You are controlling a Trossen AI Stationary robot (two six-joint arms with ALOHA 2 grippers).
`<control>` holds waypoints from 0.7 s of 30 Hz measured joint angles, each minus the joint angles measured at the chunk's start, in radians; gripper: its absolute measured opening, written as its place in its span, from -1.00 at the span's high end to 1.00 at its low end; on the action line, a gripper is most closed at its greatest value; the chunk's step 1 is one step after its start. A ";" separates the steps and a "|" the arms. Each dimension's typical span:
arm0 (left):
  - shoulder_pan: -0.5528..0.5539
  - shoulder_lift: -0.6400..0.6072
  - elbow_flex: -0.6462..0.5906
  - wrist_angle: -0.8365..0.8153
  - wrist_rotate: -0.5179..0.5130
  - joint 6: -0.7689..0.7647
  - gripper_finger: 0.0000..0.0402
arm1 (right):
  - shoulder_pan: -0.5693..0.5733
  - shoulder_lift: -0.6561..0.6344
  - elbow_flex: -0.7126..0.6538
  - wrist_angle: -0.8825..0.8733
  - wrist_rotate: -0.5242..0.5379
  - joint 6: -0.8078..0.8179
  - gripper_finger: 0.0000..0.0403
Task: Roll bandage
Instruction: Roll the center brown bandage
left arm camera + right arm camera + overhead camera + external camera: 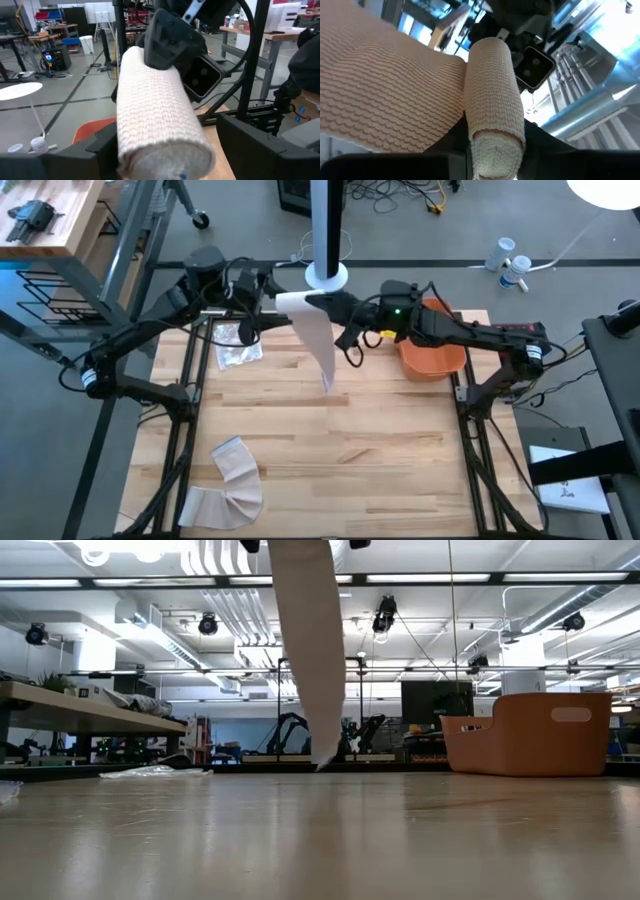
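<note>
— Bandage (312, 320) first: where is it?

— Held up above the far middle of the table (330, 440), partly wound into a roll, with a loose strip hanging down from it. In the low view the strip's tip (322, 762) reaches the tabletop or nearly so.

— Who holds it?

— Both arms meet at the roll. The left gripper (268, 302) comes in from the left, its fingers (105, 145) open around one end of the roll (155, 125). The right gripper (335, 308) grasps the other end; its wrist view shows the roll (495, 95) sitting between its fingers.

— What else is around?

— An orange bin (432, 350) stands just to the right, under the right arm. A crumpled clear wrapper (238, 345) lies near the far left, below the left arm. One more bandage strip lies at the near left corner, well apart from the grippers.

— Anything in the way?

— A white pole (326, 230) rises right behind the roll, beyond the table's far edge.
</note>
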 joint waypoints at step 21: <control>-0.002 -0.007 0.000 -0.037 -0.093 0.038 -0.35 | -0.003 0.008 -0.005 0.023 0.012 -0.140 0.59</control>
